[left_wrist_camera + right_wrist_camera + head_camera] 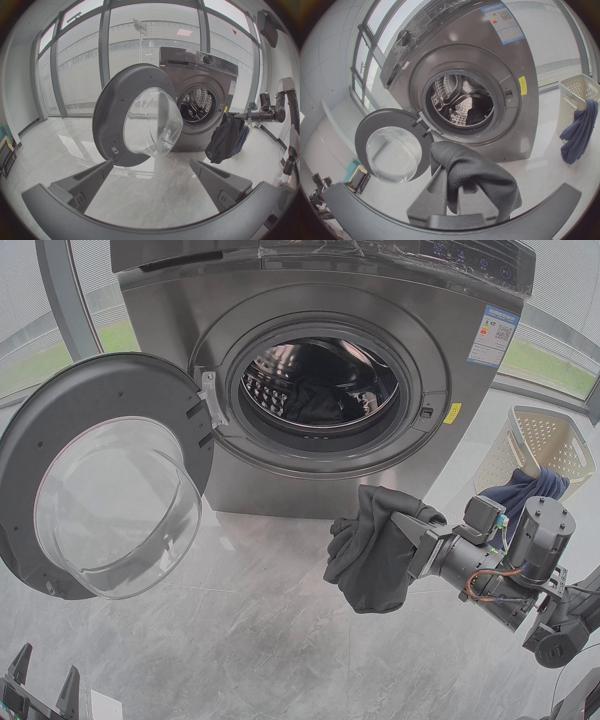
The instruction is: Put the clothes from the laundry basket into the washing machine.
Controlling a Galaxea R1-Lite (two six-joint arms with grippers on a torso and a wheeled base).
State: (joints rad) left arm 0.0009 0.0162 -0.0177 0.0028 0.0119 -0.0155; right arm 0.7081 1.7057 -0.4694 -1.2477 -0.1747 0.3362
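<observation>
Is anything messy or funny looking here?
Only one thing: a blue garment droops over the rim of the laundry basket, hanging down its outside instead of lying inside. Nothing looks spilled or broken. The dark garment dangling before the washing machine is just held in the right tool.

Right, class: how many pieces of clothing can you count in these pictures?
3. A dark grey garment hangs from the right gripper before the washing machine; a blue one drapes over the laundry basket's rim; a dark one lies in the drum. More may be hidden.
</observation>
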